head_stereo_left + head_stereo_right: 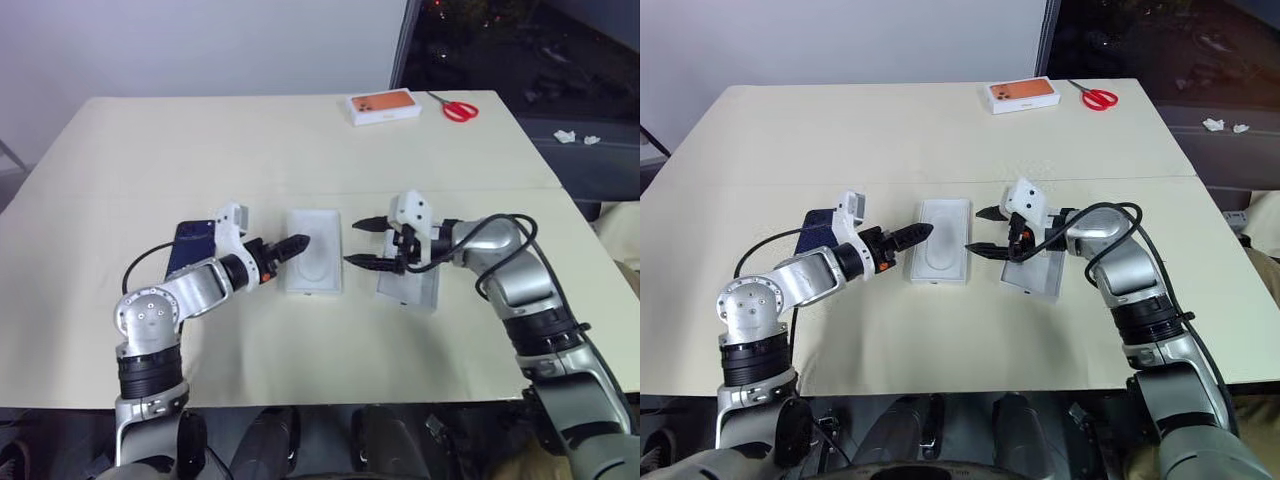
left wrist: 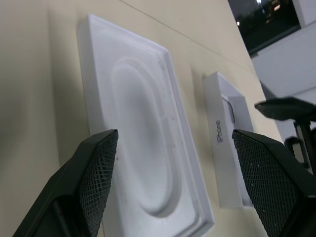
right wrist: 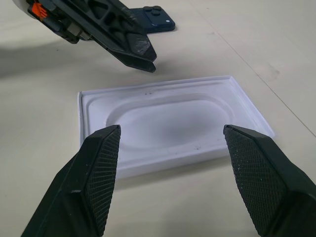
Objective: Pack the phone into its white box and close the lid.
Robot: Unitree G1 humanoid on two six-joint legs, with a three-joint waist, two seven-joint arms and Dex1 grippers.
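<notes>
The phone (image 1: pixel 190 243) lies left of centre on the counter (image 1: pixel 300 140), long axis up-frame, just behind the left pincer (image 1: pixel 292 246); both that and right pincer (image 1: pixel 368 243) gape wide, empty.

Head stereo pair looks forward and down over the beige rectangular table (image 1: pixel 300 150); both wrist cameras view closely, from opposite sides, the white moulded insert with oval recess (image 3: pixel 168 118).

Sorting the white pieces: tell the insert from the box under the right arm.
The insert is a flat tray with an oval recess; the box has upright walls and lettering on its side. The insert lies between both grippers in the open; the box sits under the right gripper. Both are white rectangles.
</notes>
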